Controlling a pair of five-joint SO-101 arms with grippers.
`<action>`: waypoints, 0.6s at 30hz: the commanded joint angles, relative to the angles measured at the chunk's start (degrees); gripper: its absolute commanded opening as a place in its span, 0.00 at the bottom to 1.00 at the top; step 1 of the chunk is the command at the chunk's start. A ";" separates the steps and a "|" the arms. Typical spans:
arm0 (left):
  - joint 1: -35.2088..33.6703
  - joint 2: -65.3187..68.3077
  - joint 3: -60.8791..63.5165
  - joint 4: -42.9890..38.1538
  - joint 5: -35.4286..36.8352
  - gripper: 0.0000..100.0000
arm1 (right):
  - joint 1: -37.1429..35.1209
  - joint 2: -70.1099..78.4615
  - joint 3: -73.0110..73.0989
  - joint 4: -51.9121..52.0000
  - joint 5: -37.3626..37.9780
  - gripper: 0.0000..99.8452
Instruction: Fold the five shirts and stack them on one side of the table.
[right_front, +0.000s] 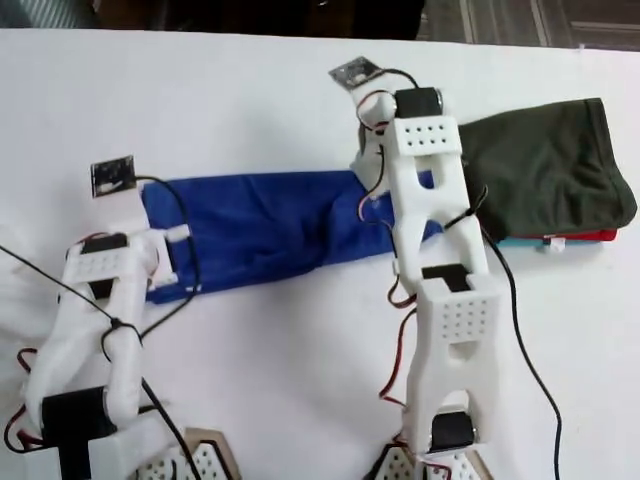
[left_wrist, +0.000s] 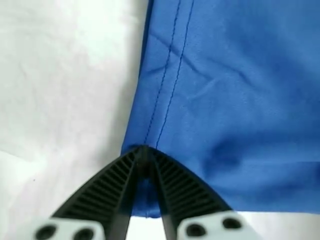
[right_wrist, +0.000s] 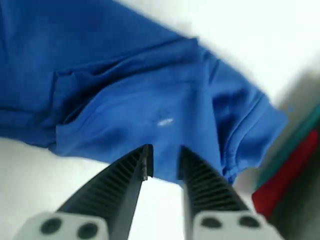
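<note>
Seemingly past halfway, the blue shirt (right_front: 260, 225) lies as a long strip between both arms, its hem pinched in the left hand (left_wrist: 144, 152), the right hand (right_wrist: 164, 162) narrowly parted over its collar, folded shirts (right_front: 545, 165) stacked just beyond.

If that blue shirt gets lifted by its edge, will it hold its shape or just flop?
Probably flop: the blue shirt lies in soft creases, so it looks thin and limp. Where the left tool pinches its stitched hem, the rest would likely drape. Pushed, it would likely bunch rather than slide.
</note>
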 joint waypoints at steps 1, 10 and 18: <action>-0.18 -1.85 -0.13 -0.70 0.00 0.03 | -0.40 -4.88 4.13 0.13 0.26 0.04; -0.18 -1.85 -0.13 -0.70 0.00 0.03 | -0.22 -7.87 26.64 -17.19 0.53 0.04; -0.18 -1.85 -0.13 -0.70 0.00 0.03 | 0.48 -15.25 44.84 -25.19 5.45 0.02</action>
